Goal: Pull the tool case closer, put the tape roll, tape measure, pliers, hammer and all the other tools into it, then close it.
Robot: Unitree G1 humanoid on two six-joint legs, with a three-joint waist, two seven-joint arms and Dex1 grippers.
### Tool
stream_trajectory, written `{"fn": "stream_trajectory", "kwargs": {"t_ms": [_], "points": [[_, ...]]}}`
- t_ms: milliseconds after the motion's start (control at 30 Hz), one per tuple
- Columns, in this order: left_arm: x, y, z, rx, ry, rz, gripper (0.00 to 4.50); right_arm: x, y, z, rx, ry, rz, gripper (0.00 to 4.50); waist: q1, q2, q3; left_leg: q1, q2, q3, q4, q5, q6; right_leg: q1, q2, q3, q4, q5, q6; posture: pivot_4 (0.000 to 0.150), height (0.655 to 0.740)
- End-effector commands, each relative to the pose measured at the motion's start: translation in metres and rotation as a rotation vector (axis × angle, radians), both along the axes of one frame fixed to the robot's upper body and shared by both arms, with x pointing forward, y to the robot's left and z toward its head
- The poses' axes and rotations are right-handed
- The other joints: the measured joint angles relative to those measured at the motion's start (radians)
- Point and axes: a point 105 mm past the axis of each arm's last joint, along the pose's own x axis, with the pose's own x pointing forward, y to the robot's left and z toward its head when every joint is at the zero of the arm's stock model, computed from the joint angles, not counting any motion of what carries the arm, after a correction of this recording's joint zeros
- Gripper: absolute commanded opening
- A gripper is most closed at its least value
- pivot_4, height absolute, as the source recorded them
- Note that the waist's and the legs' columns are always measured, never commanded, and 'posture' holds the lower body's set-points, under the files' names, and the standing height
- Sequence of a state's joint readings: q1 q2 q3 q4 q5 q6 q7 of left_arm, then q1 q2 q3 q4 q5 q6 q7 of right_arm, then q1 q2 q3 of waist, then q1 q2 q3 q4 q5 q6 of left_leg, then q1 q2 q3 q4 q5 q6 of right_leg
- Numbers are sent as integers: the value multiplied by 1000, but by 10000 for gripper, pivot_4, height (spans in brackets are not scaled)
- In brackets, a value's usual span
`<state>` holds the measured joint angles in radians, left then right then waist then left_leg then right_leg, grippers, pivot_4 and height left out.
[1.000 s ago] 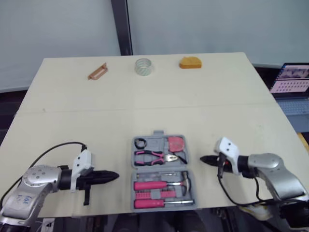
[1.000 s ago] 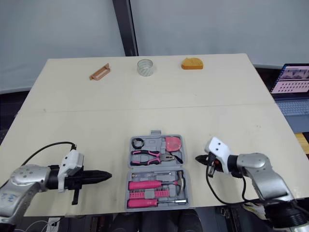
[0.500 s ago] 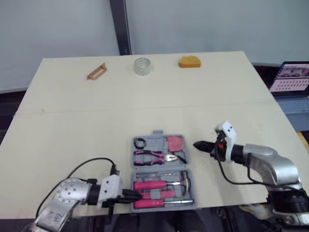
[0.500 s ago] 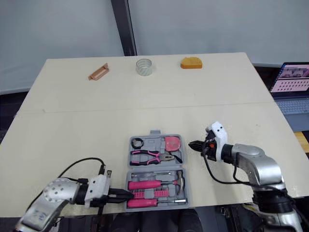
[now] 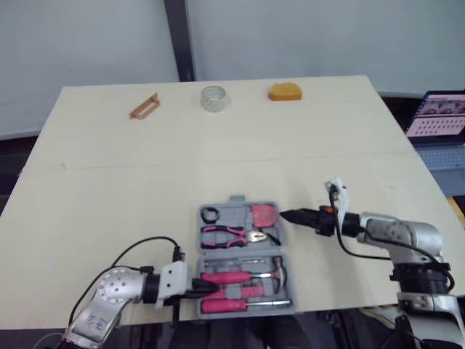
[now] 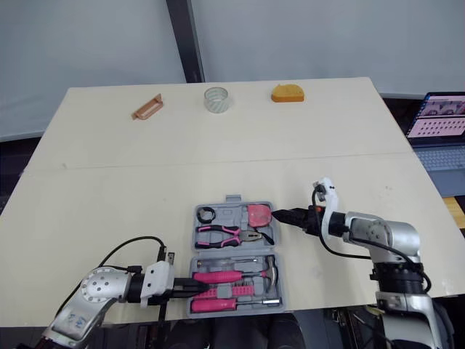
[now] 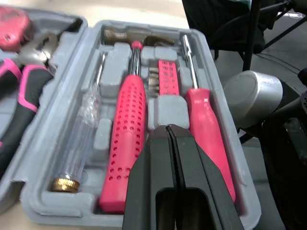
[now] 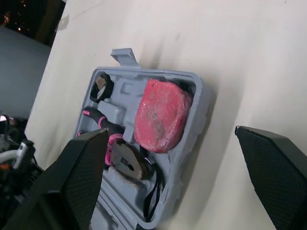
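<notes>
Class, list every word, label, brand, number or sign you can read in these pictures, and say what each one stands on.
No text can be read in any view.
Laptop screen: rows of marks, too small and blurred to read.
Tape measure: red face, no legible label.
Tool case: plain grey, no lettering to be made out.

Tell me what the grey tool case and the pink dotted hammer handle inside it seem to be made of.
The grey tool case looks like matte moulded plastic: its recesses are rounded and shaped to each tool. The pink dotted hammer handle is probably a rubber or plastic grip, judging by its dull, dimpled surface.
</notes>
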<state>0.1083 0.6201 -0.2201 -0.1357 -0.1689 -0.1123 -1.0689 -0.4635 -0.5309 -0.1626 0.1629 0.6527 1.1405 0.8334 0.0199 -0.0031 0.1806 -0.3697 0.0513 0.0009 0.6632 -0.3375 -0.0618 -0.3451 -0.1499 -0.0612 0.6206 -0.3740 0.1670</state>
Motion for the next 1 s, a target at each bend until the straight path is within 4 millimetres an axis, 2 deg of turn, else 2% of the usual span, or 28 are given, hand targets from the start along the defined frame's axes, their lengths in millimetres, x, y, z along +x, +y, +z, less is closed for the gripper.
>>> {"fn": "stream_trajectory", "kwargs": {"t_ms": [33,533,833,1000], "points": [[-2,-4,-1,-5,-1,-19,0,2,4,8,56,11,5,44503,0,0,0,0,0,0,0,0,0,0,0,0,0,0,0,1500,7400],[-8,8,-26,126,44,-13,0,18,24,-13,91,89,17,44503,-21,2,-1,0,0,0,0,0,0,0,0,0,1,0,0,1500,7400],[-5,14,-34,169,51,12,0,21,48,-10,146,83,101,44503,-23,3,-2,1,0,0,0,0,0,0,0,0,1,0,0,1500,7400],[-4,16,-37,185,50,16,0,22,52,-6,154,71,131,44503,-24,4,-2,1,0,0,0,0,0,1,0,0,1,0,0,1500,7400]]}}
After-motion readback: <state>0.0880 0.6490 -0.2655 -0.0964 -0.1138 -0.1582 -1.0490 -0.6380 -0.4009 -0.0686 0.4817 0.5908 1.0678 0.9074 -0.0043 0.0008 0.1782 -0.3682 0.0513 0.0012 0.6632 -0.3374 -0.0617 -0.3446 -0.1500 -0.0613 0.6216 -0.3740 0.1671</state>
